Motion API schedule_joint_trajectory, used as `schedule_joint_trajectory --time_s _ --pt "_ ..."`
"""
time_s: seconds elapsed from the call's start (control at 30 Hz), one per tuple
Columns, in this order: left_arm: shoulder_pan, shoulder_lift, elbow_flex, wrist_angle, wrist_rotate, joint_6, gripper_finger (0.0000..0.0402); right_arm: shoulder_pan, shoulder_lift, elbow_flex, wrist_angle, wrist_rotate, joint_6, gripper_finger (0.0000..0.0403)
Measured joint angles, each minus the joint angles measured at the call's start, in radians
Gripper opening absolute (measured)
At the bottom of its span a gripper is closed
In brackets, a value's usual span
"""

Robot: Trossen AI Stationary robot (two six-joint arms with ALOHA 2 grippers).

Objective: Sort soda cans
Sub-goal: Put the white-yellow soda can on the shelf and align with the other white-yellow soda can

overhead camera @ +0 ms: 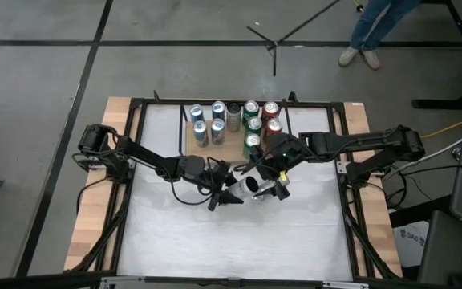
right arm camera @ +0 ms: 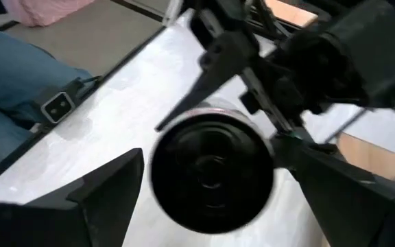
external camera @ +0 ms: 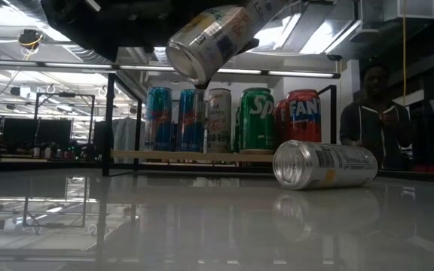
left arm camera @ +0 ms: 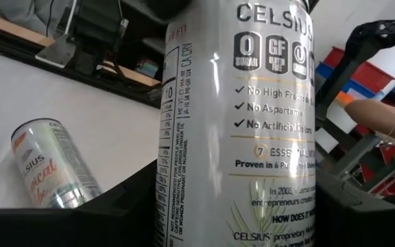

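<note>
A silver Celsius can hangs tilted above the table's middle, with my left gripper shut on it. My right gripper faces it from the right, open, its two fingers standing on either side of the can's dark round end. I see no touch there. A second silver can lies on its side on the white table. At the far edge, blue-and-silver cans, a silver one, green cans and red cans stand upright on a wooden board. My left gripper pinches the Celsius can's printed side wall between its two fingers, which lie across the can. The fingers come nearly level from the table's left. The can is lifted clear of the table and tilted, one end lower toward the near edge.
A black frame borders the white table top, which is bare toward the near edge. A person stands beyond the far right corner, and a stand's legs rest on the floor behind the table.
</note>
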Motion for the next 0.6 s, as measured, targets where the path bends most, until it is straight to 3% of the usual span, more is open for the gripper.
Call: schedule_joint_trajectory --time_s 0.13,0.6 --pt "0.001 0.0 0.0 0.009 0.0 -0.006 0.0234 0.0 0.0 0.0 0.018 -0.046 -0.023 0.0366" --pt "0.013 -0.001 0.0 0.058 0.029 -0.084 0.0234 0.0 0.0 0.0 0.037 -0.045 -0.015 0.0366"
